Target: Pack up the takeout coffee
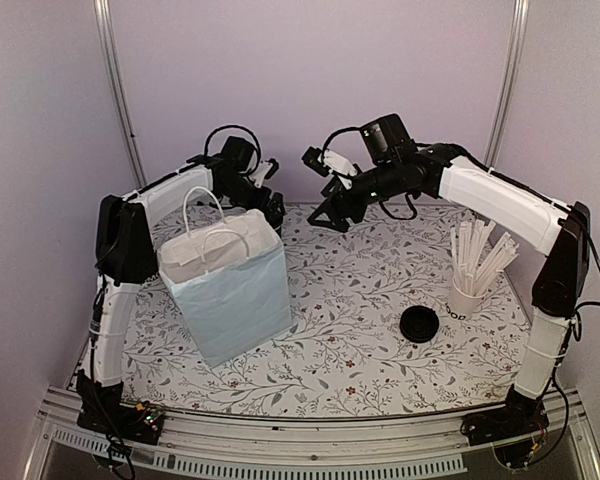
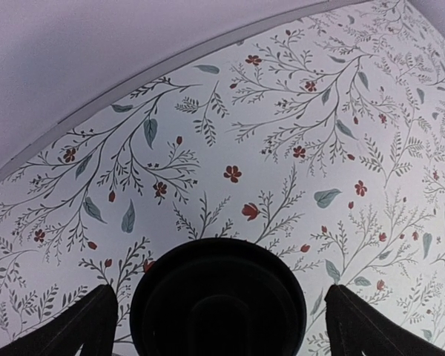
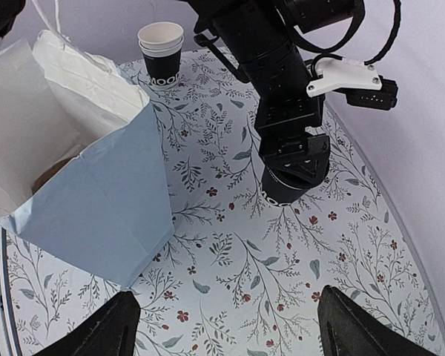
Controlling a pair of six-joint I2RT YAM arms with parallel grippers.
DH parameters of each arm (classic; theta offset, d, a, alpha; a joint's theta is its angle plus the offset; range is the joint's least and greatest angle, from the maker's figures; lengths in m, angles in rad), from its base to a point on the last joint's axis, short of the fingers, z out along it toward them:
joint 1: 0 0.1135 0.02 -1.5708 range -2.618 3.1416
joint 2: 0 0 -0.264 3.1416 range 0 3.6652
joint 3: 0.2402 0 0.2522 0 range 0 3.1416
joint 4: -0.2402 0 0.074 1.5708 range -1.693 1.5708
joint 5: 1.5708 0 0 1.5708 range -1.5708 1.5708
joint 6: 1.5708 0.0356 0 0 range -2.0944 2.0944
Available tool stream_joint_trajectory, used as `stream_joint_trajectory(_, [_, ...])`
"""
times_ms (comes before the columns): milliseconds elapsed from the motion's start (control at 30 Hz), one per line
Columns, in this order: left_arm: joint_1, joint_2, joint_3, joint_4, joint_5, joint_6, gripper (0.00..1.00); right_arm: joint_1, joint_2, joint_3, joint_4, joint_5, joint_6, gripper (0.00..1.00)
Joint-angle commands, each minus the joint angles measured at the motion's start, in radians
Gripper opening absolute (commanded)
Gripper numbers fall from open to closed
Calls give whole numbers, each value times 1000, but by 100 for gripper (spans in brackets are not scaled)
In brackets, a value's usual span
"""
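Coffee cup (image 2: 216, 297), partly cut off, stands between spread left jaws.

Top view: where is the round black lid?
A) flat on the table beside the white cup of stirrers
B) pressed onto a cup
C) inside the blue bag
A: the black lid lies flat on the table, next to the white cup of wooden stirrers.

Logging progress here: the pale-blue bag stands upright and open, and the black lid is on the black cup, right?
Not the lid. The bag stands upright and open, but the top external view shows the black lid lying on the table beside the stirrer cup.
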State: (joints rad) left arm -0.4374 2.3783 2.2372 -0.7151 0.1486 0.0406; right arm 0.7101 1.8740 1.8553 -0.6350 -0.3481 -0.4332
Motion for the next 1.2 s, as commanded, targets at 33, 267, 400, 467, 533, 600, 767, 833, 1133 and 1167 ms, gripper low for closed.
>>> stream_joint_trajectory(33, [5, -36, -22, 0, -15, -7, 100, -4, -10, -13, -8, -6, 8, 86])
stream_joint_trajectory(267, [4, -3, -22, -23, -55, 4, 100, -4, -16, -24, -5, -11, 7, 86])
stream_joint_trajectory(400, [2, 5, -14, -24, -55, 9, 98, -4, -19, -25, -5, -8, 7, 86])
stream_joint_trajectory(467, [2, 5, -13, -24, -57, 10, 95, -5, -19, -28, -5, -6, 5, 86])
stream_joint_trajectory(533, [3, 4, -12, -25, -60, 15, 94, -4, -21, -28, -3, -5, 4, 86])
stream_joint_trajectory(600, [2, 6, -13, -28, -77, 20, 94, -4, -21, -29, -3, -5, 4, 86])
stream_joint_trajectory(767, [-5, 27, -4, -45, -117, 38, 100, -5, -17, -30, -3, -10, 4, 85])
stream_joint_trajectory(833, [-6, 35, -2, -49, -119, 36, 100, -4, -15, -30, -3, -11, 2, 85])
stream_joint_trajectory(1133, [-1, 33, 14, -52, -59, 23, 82, -5, -15, -31, -5, -9, 1, 85])
stream_joint_trajectory(1167, [1, 26, 15, -51, -49, 20, 80, -5, -16, -31, -5, -8, 1, 86])
